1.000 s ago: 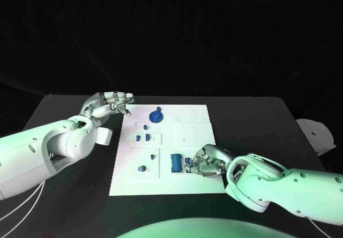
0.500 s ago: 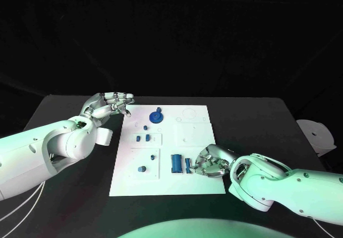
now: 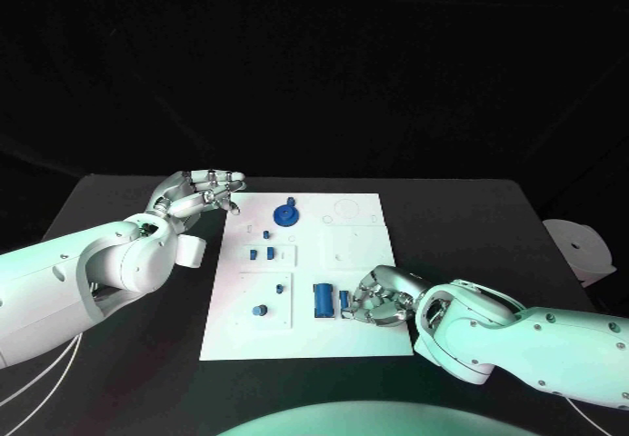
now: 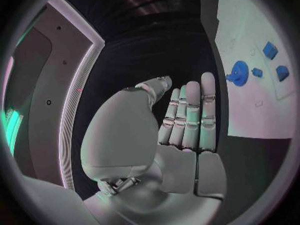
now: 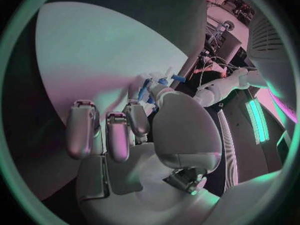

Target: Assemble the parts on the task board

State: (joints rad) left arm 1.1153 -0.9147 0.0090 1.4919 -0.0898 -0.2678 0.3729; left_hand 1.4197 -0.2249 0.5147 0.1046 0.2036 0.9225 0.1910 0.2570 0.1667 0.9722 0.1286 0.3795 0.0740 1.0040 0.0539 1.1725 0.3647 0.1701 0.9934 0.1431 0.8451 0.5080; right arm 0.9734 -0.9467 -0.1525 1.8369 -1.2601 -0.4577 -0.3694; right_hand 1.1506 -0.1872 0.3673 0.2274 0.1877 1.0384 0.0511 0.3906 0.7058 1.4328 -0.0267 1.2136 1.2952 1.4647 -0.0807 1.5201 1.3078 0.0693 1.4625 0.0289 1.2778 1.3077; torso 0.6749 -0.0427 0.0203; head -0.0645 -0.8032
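The white task board [image 3: 354, 241] lies mid-table. My right hand [image 3: 379, 297] hovers over its near right part, closed beside a small blue part [image 3: 344, 300]; the same part [image 5: 147, 89] shows at the fingertips in the right wrist view. Just left of it stands a taller blue block [image 3: 323, 301]. A round blue piece [image 3: 286, 213] sits at the far end, with small blue parts [image 3: 266, 234] [image 3: 257, 254] below it and a blue disc [image 3: 258, 310] near the front left. My left hand [image 3: 204, 192] hovers off the board's far left corner, empty, fingers straight [image 4: 187, 115].
The left wrist view shows the board [image 4: 250, 110] beside the hand, with the round blue piece [image 4: 238, 73] and small blue parts [image 4: 270, 50] on it. A white object [image 3: 579, 243] stands at the table's right edge. Bare black table [image 3: 459, 218] lies right of the board.
My right hand has shifted slightly over the board's near right part, the small blue part staying where it was. The left hand has stayed in place.
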